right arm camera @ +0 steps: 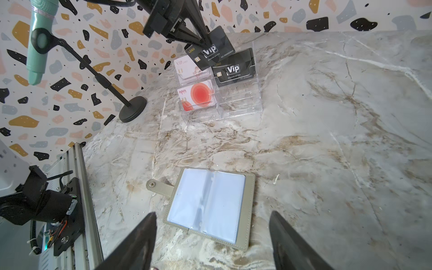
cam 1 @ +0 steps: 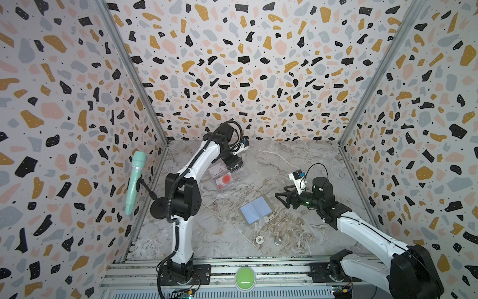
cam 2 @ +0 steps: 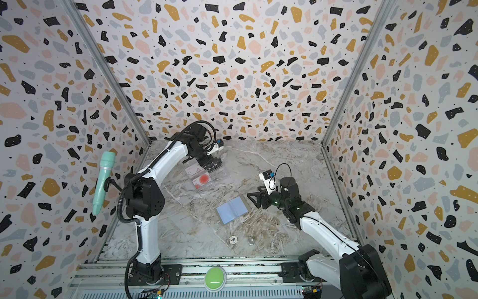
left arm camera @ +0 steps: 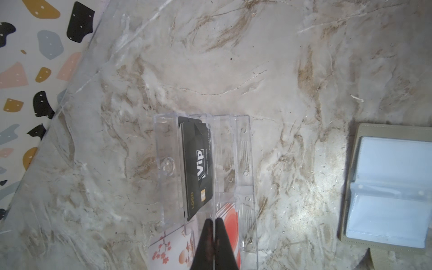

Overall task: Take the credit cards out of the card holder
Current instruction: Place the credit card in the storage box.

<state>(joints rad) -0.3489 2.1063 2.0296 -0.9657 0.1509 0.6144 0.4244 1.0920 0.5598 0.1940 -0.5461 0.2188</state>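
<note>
The card holder (cam 1: 256, 209) (right arm camera: 208, 203) lies open and flat mid-table, its pale blue sleeves showing no cards. My right gripper (right arm camera: 213, 213) (cam 1: 280, 199) hovers open just right of it with nothing between its fingers. At the back, my left gripper (left arm camera: 213, 221) (right arm camera: 205, 44) is shut on a black VIP card (right arm camera: 210, 50) (left arm camera: 196, 168), held just above the clear tray (right arm camera: 238, 105) (cam 1: 243, 174). In the tray rest a red-circle card (right arm camera: 198, 94) (cam 1: 225, 178), a white-pinkish card (right arm camera: 189, 69) and another black VIP card (right arm camera: 233, 70).
A mint microphone (cam 1: 134, 181) on a black stand is at the left wall, its round base (right arm camera: 132, 108) beside the tray. A poker chip (cam 1: 259, 240) and a coin (cam 1: 278, 242) lie near the front edge. A green button (cam 1: 245, 278) sits on the front rail.
</note>
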